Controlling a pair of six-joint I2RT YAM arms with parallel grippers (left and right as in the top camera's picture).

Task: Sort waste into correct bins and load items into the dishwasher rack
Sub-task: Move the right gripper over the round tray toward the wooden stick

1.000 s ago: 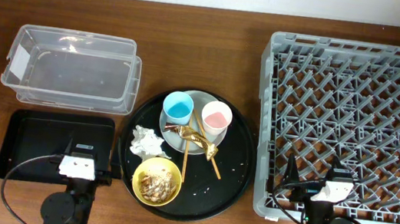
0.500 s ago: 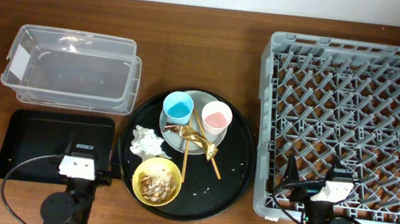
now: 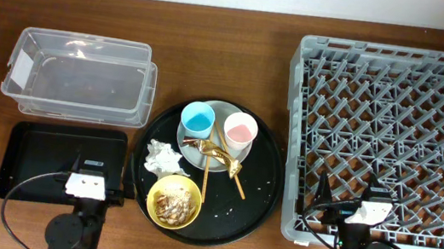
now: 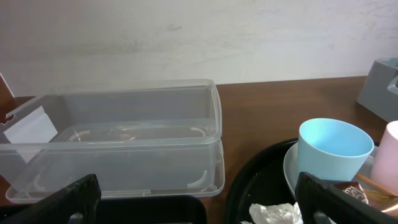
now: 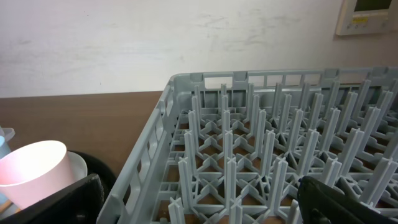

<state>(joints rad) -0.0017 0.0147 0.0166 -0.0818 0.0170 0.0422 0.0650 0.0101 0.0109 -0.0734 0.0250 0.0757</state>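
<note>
Tissue [image 3: 162, 158] lies near yellow bowl [image 3: 175, 202] on round black tray [image 3: 258, 207].

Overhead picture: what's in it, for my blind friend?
A round black tray holds a blue cup, a pink cup, a plate, a yellow bowl, tissue and gold utensils. A clear tub and flat black tray lie left, a grey rack right.

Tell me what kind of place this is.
Probably a staged dish-clearing station: a grey dishwasher rack, a clear plastic tub and a cluttered round black tray on one wooden table.
</note>
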